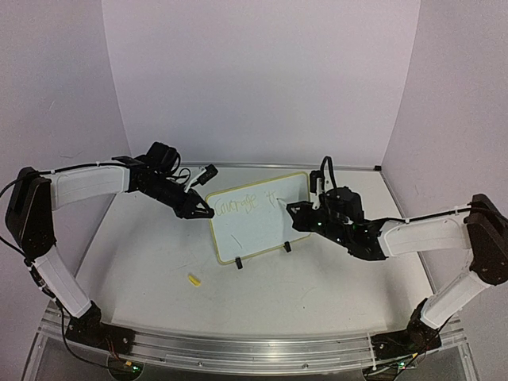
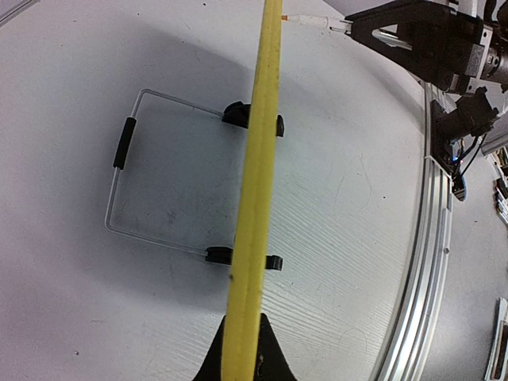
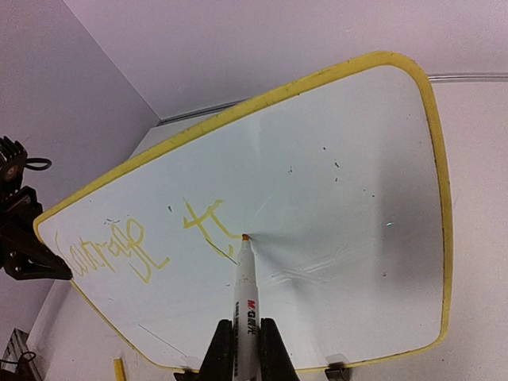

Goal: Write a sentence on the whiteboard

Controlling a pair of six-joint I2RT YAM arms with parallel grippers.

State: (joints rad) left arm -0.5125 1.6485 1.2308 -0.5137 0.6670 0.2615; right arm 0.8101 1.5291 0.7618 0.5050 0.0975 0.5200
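Though near the whiteboard (image 1: 254, 222), yellow piece (image 1: 193, 279) apart; wire stand (image 2: 125, 143) behind

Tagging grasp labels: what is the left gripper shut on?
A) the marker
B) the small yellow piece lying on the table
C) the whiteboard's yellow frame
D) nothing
C: the left gripper pinches the left frame edge of the whiteboard, while the marker sits in the right gripper.
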